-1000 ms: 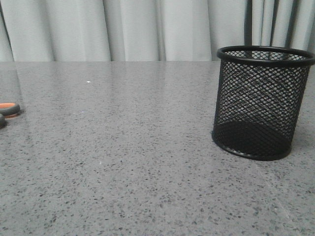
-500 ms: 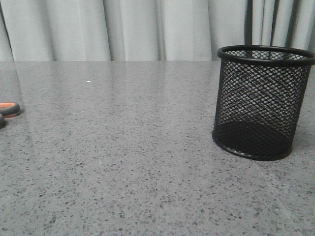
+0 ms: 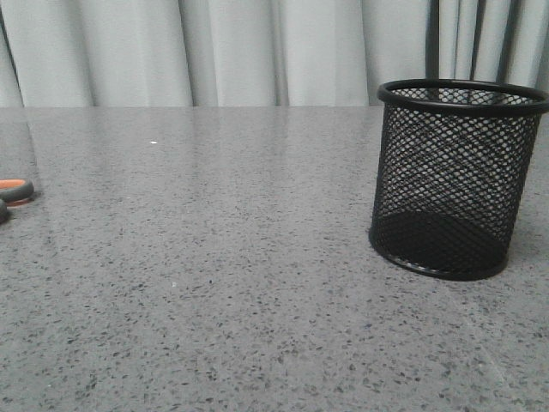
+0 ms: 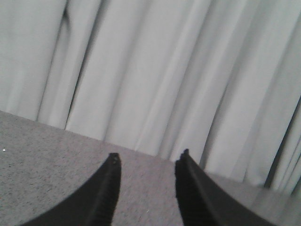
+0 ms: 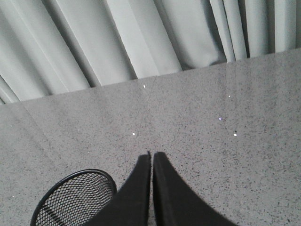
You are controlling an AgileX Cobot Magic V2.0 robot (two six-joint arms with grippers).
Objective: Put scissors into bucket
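The bucket (image 3: pixel 459 180), a round black wire-mesh cup with a solid rim, stands upright and empty on the right of the grey table. Only the scissors' (image 3: pixel 15 190) loop handles, dark with orange lining, show at the far left edge of the front view, lying flat; the blades are out of frame. My left gripper (image 4: pixel 147 160) is open with nothing between its fingers, above the table and facing the curtain. My right gripper (image 5: pixel 151 155) is shut and empty, with the bucket (image 5: pixel 75 197) just beside it. Neither gripper appears in the front view.
A grey speckled table (image 3: pixel 223 283) stretches between the scissors and the bucket. Pale pleated curtains (image 3: pixel 214 51) hang behind the table's far edge.
The scissors' handles have slipped slightly further left toward the frame edge. The bucket has not moved.
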